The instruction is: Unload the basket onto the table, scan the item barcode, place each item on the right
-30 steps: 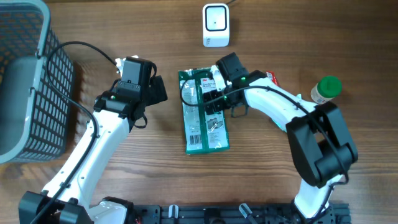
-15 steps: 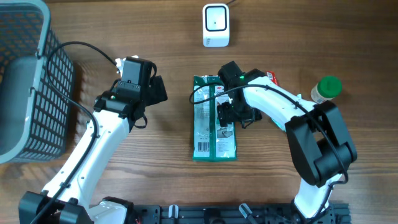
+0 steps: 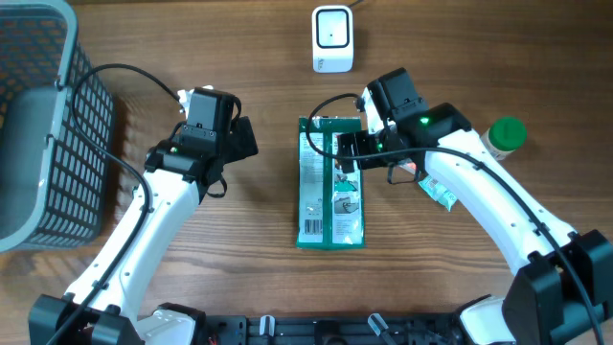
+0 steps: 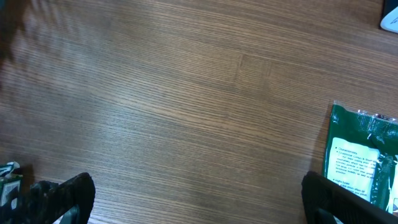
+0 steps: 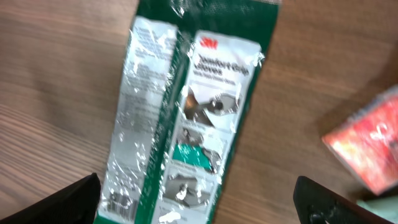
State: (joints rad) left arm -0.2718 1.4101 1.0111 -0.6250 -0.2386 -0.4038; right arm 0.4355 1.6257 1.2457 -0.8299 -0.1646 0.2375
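the green packet (image 3: 330,187) lies flat on the table, on the robot's side of the scanner (image 3: 332,38) and well short of it. its long side points roughly at the scanner. the right gripper (image 5: 198,200) hangs over the packet's end nearer the scanner. its jaws are spread as wide as they go and have hold of nothing, and the printed face of the packet shows plainly between them. the left gripper (image 4: 199,198) is just as wide and just as empty. it sits over bare wood, toward the robot and to the left of the scanner.

i judge the right gripper to have just let go of the packet and risen off it, with nothing yet presented to the scanner. what looks like the barcode patch sits on the packet's end farthest from the scanner (too small to read from above). the next move calls for keeping the right gripper open above the packet and leaving the packet lying. for a scan it still has to be lifted and turned so the patch faces the scanner's window. the film is thin and glossy, so it may slip or crumple.
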